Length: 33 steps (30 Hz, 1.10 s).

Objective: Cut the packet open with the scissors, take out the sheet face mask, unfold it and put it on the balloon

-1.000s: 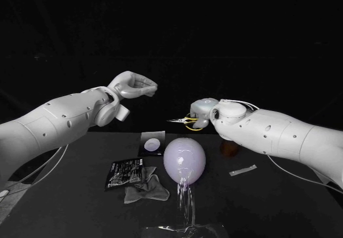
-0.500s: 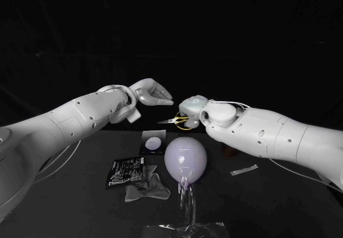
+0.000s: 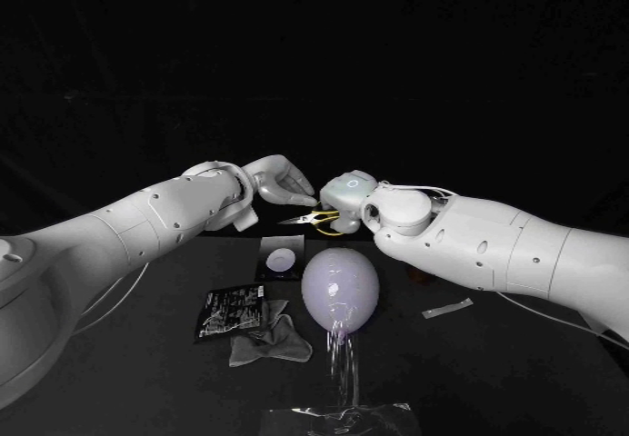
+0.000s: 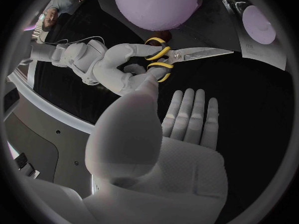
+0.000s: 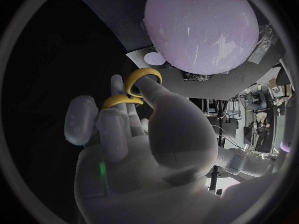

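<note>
Both hands are up in the air over the far edge of the black table [image 3: 524,363], almost meeting. The right hand [image 3: 352,191] holds the scissors [image 3: 312,218], its fingers through the yellow loops. The blades are all but closed and point across at the left hand [image 3: 278,179]. That hand holds nothing. Its fingers are stretched out flat with the thumb apart, and they come close to the blade tips, with a gap showing between them in the left wrist view.

Below them the balloon [image 3: 341,289] lies about mid-table, its round end toward the far edge and its narrow end toward the near edge. From the narrow end a clear tail runs down to a piece of clear plastic [image 3: 341,420] at the near edge. A small card with a pale oval [image 3: 279,262] sits near the far edge, just beside the balloon's round end.

The packet [image 3: 231,313] lies flat on the left arm's side of the balloon, near it but not touching. A crumpled grey sheet [image 3: 269,341] overlaps the packet's near corner, and I cannot tell whether it is the mask.

On the right arm's side, a small pale strip [image 3: 447,309] lies well apart from the balloon with bare black tabletop between them. More bare top runs from there to the near right corner.
</note>
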### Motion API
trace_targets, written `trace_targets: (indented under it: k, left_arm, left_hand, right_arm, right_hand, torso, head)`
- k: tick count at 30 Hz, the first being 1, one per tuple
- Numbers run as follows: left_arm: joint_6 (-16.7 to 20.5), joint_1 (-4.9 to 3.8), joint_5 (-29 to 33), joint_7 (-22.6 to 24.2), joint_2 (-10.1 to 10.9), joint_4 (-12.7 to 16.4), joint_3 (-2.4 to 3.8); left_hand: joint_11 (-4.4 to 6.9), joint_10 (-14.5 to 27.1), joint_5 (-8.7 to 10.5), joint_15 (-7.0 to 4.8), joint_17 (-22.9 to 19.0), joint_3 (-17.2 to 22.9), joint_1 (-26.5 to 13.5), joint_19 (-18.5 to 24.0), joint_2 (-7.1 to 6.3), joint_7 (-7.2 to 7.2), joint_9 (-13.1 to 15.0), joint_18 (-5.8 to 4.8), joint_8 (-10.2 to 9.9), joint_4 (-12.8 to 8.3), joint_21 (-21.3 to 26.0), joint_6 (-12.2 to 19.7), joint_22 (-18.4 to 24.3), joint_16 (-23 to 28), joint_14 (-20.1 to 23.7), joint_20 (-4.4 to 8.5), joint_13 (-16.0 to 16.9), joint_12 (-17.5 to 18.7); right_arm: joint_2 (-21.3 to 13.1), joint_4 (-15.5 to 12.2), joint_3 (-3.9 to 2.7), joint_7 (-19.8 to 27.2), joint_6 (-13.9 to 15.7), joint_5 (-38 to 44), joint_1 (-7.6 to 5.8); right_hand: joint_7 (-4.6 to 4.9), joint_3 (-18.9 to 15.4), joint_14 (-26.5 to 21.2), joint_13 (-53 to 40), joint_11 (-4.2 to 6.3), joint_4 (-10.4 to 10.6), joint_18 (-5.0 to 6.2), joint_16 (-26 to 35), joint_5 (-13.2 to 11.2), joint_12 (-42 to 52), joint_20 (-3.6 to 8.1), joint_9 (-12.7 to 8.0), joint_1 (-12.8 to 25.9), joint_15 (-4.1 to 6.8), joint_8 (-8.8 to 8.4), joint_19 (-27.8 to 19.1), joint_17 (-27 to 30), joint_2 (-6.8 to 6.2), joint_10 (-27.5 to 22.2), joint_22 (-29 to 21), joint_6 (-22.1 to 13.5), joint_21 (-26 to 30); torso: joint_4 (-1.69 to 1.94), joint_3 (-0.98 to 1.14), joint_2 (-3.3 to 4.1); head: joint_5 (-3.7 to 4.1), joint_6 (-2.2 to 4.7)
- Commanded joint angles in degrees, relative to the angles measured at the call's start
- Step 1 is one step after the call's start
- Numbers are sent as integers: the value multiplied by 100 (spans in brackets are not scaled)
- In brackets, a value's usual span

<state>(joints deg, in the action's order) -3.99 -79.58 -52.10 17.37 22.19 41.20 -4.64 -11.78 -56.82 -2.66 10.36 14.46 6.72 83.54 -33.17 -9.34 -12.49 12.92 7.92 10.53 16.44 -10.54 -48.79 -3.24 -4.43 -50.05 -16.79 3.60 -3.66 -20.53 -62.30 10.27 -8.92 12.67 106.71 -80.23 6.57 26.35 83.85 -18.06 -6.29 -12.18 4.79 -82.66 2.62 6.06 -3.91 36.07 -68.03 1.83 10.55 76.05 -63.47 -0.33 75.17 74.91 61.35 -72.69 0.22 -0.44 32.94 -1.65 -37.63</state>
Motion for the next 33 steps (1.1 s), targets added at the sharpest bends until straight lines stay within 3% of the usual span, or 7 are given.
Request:
trace_targets:
  k: [1,13,15,18,23,30,33]
  left_arm:
    - [-144,0,-132,-124,-8,21,3]
    - [-704,12,-138,-331,-7,31,-15]
    - [-780,14,-139,-358,-7,41,-17]
    - [-903,18,-139,-395,-9,55,-19]
    - [-1064,32,-135,-429,-25,63,-20]
    - [-1187,50,-59,-448,-47,65,-20]
    - [-1158,54,-34,-458,-55,73,-22]
  left_hand:
    - [-3,45,-6,2,-8,-36,0,40,62,-202,2,-100,-26,-9,20,35,5,25,31,6,6,3]
    - [46,-133,-6,-53,-15,-284,-22,-61,194,-162,44,-141,47,3,40,-117,-12,-41,-154,11,21,-44]
    - [70,-203,-7,-86,-13,-387,23,-679,271,-137,57,-68,65,-2,-152,-166,-80,-84,-263,18,16,-34]
    - [93,-252,-6,-108,-8,-443,57,-917,346,-118,65,30,75,-1,-246,-199,-111,-115,-338,33,17,-33]
    - [144,-366,-7,-173,27,-486,149,-1120,463,-68,83,148,109,-9,-322,-282,-128,-211,-540,31,22,-48]
    - [186,-463,-9,-211,42,-439,322,-1156,639,-23,91,182,126,-28,-302,-347,-105,-246,-629,22,21,-49]
    - [210,-505,-10,-237,55,-346,453,-1174,794,2,91,192,128,-36,-293,-373,-96,-275,-695,21,19,-45]
  right_arm:
    - [-7,-16,-9,-98,128,218,-10]
    - [4,-3,-16,-99,223,265,-9]
    - [6,-17,-17,-99,256,277,-9]
    - [5,-36,-18,-100,295,299,-9]
    - [11,-28,-21,-105,354,318,-9]
    - [26,-34,-23,-84,382,325,-9]
    - [42,-23,-24,-62,345,325,-9]
  right_hand:
    - [-23,1684,5,-8,474,-391,-3,-24,20,15,12,8,-54,33,23,39,-2,-7,865,567,15,-20]
    - [-28,1689,18,-17,478,-386,-7,-31,20,18,16,18,-60,36,28,53,-34,-25,876,574,24,-30]
    - [-30,1690,24,-21,480,-385,-10,-34,20,19,17,22,-62,38,30,64,-48,-34,880,581,28,-41]
    - [-31,1692,27,-22,481,-385,-11,-35,20,20,18,24,-64,39,31,67,-53,-36,882,583,30,-44]
    - [-31,1692,27,-22,481,-385,-11,-35,20,20,18,24,-64,39,31,67,-53,-36,882,583,30,-44]
    - [-32,1693,27,-24,482,-383,-10,-34,21,20,19,26,-65,40,32,64,-51,-38,884,581,31,-40]
    - [-32,1694,29,-25,482,-382,-8,-35,21,20,19,27,-65,40,32,60,-55,-41,885,578,32,-34]
  torso:
    - [11,5,-2]
    - [6,0,-9]
    - [9,-1,-8]
    - [4,-1,-2]
    - [10,2,1]
    - [5,0,-2]
    - [8,1,-7]
  head:
    - [19,-32]
    - [-12,-80]
    - [-5,-85]
    - [-19,-99]
    - [-32,-111]
    - [-33,-121]
    - [-3,-51]
